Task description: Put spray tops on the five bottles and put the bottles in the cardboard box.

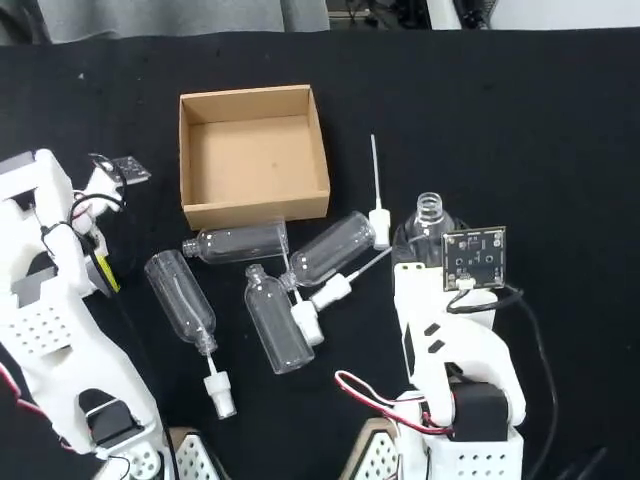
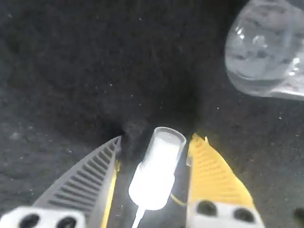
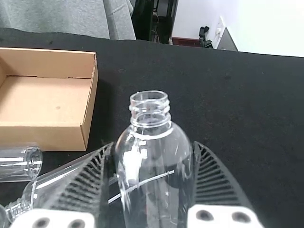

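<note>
The right gripper clamps an upright bottle near the box's front corner. The left gripper, left of the box, is open around a spray top. I'd centre its tube over the neck before lowering.

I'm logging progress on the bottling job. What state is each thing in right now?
Cardboard box: open, empty.
Upright bottle: no top on, gripped by the right hand.
Four other bottles: lying on their sides.
Spray top: between the left hand's open fingers.
Four other spray tops: lying loose on the table.
</note>
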### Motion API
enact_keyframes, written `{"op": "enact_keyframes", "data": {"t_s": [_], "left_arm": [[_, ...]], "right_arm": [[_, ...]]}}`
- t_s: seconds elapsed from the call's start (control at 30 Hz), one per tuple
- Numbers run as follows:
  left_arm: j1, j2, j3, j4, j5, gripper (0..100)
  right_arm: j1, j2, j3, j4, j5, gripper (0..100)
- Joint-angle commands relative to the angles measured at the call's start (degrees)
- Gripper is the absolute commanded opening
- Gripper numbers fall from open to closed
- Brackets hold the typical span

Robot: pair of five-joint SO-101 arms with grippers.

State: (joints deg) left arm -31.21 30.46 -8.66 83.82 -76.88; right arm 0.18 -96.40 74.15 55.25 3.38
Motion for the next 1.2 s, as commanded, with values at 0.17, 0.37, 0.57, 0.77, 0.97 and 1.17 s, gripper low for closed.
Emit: {"op": "enact_keyframes", "data": {"t_s": [0.17, 0.37, 0.57, 0.77, 0.97, 1.17], "left_arm": [[-1.0, -1.4, 0.0, -1.1, -0.1, 19], [-0.9, -0.9, 0.6, -0.9, -0.1, 3], [-1.3, -1.5, -0.5, 1.3, 0.1, 3], [-1.4, -1.5, -8.4, 11.3, 0.0, 3], [-2.9, -1.5, -16.0, 16.9, 0.4, 3], [-3.9, -1.7, -16.8, 16.9, 4.0, 3]], "right_arm": [[1.5, -0.7, -0.5, -1.7, 0.6, 11.7], [1.5, -0.7, -0.6, -1.7, 0.6, 11.7], [1.5, -0.7, -0.6, -1.7, 0.6, 11.7], [1.5, -0.7, -0.6, -1.7, 0.6, 11.7], [1.5, -0.7, -0.6, -1.7, 0.6, 11.6], [1.5, -0.7, -0.7, -1.7, 0.6, 11.6]]}}
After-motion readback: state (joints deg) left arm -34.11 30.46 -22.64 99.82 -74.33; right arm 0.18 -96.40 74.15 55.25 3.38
